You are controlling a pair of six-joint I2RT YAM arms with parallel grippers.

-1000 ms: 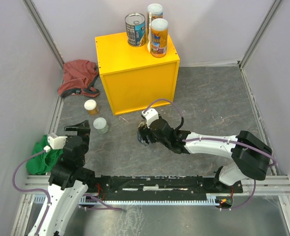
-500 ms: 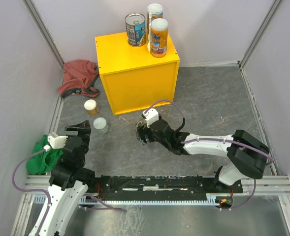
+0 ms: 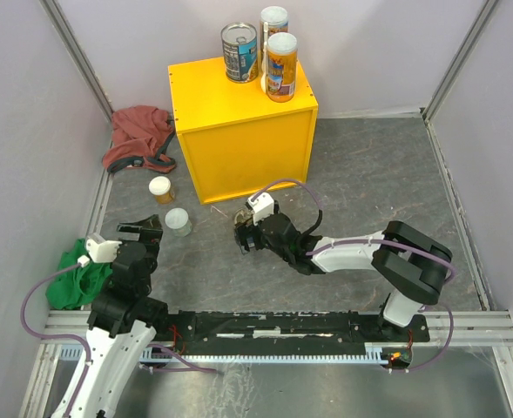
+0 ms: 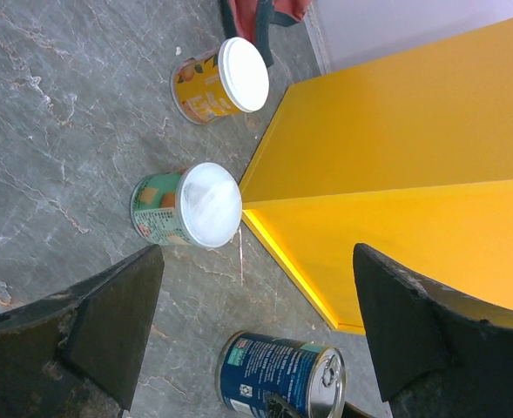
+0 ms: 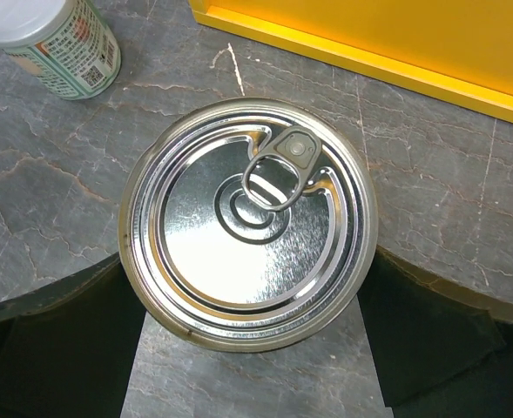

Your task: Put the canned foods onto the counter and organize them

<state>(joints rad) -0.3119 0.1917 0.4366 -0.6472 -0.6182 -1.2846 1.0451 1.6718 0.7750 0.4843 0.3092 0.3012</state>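
A blue-labelled, silver-topped tin point(image 5: 247, 222) stands upright on the grey floor in front of the yellow counter point(image 3: 212, 91). My right gripper point(image 5: 247, 292) reaches around it from the side, open, with a finger on each side of the tin point(image 3: 241, 228). On the counter stand another blue tin point(image 3: 239, 52) and two tall orange cans point(image 3: 281, 67). Two short white-lidded cans stand on the floor left of the counter, one orange point(image 3: 160, 189) and one green point(image 3: 178, 221). My left gripper point(image 3: 138, 231) is open and empty near the green can point(image 4: 186, 209).
A red cloth point(image 3: 138, 135) lies by the left wall beside the counter. A green cloth point(image 3: 77, 277) lies next to my left arm. White walls close in the left, back and right sides.
My right gripper has shifted a little to the left, toward the counter, and its jaws have spread wider around the tin. The left arm has stayed put.
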